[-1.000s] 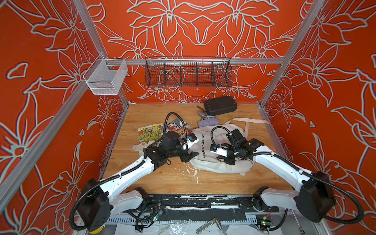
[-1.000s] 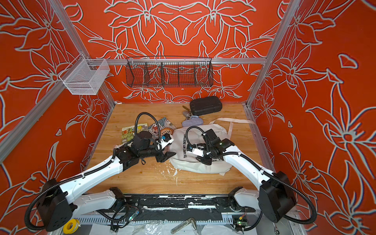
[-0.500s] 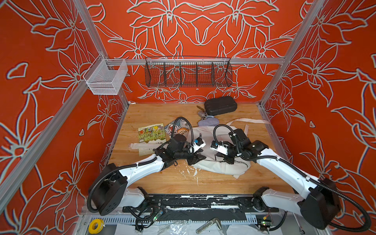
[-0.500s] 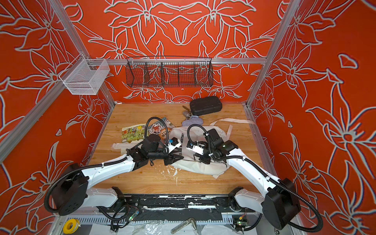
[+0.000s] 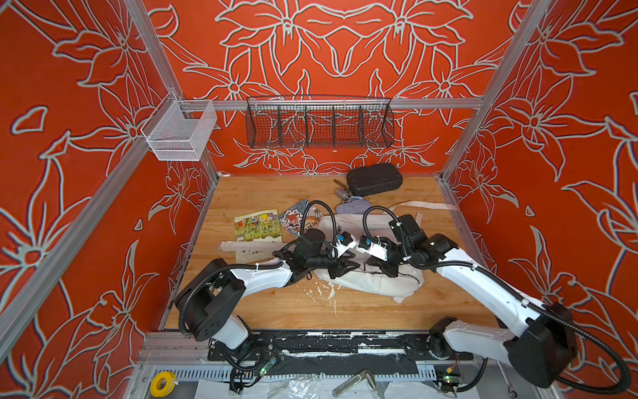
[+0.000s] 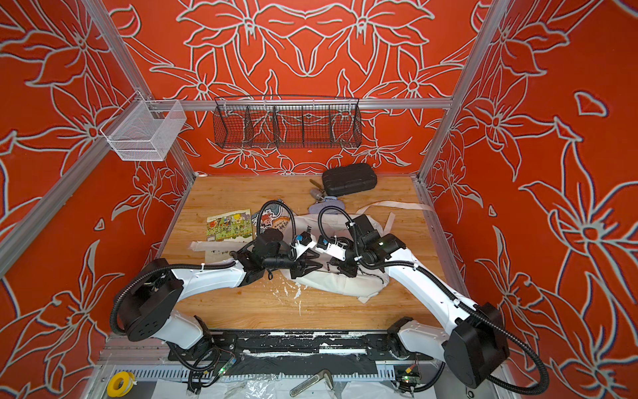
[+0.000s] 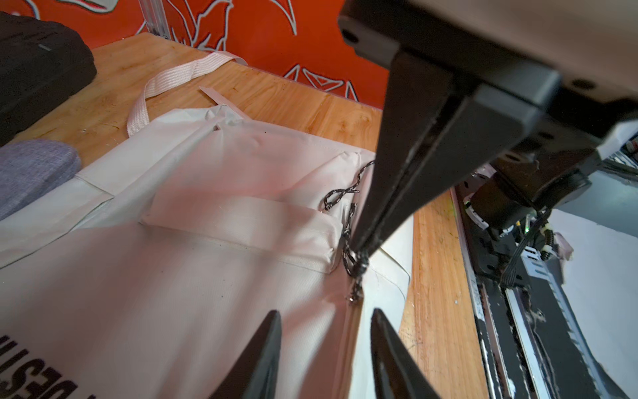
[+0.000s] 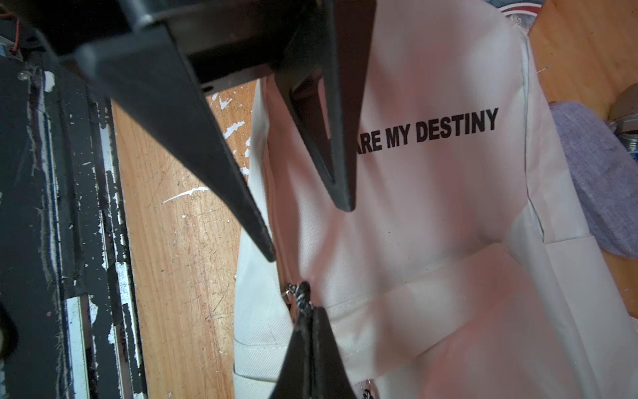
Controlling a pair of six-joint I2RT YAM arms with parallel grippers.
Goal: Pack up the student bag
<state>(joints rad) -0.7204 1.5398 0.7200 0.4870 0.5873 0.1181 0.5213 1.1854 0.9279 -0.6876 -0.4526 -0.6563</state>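
The wooden desk (image 5: 276,193) is carrying the student bag (image 5: 373,286), which is lying flat near the desk's middle with its printed side facing up. The left pincer (image 7: 324,312) is hanging released, its jaws standing apart over the bag's fabric just beside the zipper. The right pincer (image 8: 309,310) is gripping the black zipper cord (image 7: 346,228), clenched on it at the fingertips.

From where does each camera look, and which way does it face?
Both top views: high behind the arms, looking down on the student bag; both arms show.
Left wrist: behind the open left gripper, faces the zipper cord that the right gripper pinches.
Right wrist: behind the right gripper, faces the bag's print; left gripper shows.
Shared by both wrists: the lavender pouch.
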